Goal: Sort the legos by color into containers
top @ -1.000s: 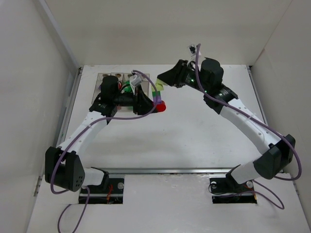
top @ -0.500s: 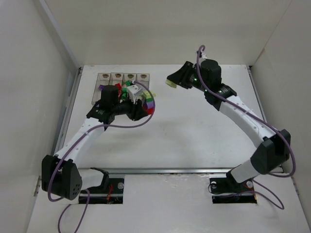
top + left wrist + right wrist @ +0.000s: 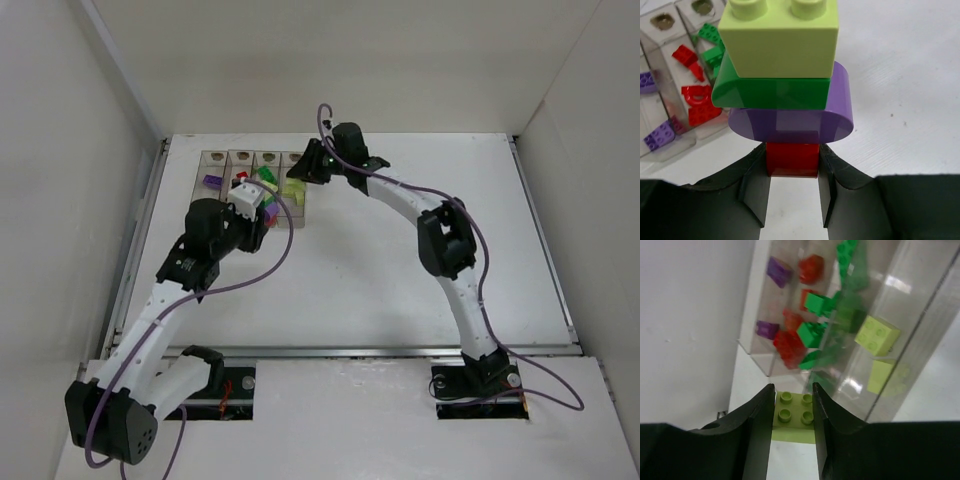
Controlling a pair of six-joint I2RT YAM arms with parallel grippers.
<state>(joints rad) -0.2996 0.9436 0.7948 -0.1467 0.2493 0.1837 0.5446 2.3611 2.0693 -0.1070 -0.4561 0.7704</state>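
My left gripper (image 3: 792, 167) is shut on the red bottom brick (image 3: 792, 159) of a stack of legos: purple (image 3: 790, 122), then green (image 3: 772, 92), then pale yellow (image 3: 777, 40). From above, this stack (image 3: 270, 210) hangs by the near right corner of the containers (image 3: 215, 160). My right gripper (image 3: 794, 412) is shut on a single pale yellow lego (image 3: 794, 416). It hovers at the rightmost bin (image 3: 296, 186). The clear bins (image 3: 765, 367) hold purple (image 3: 778, 270), red (image 3: 790, 345), green (image 3: 810, 332) and pale yellow (image 3: 877, 335) bricks, one colour per bin.
White walls close in the table (image 3: 400, 280) on the left, back and right. A metal rail (image 3: 350, 351) runs along the near edge by the arm bases. Purple cables loop off both arms.
The right arm swung left from the table's back middle to the containers, carrying the pale yellow lego. The left arm moved left with the stack.
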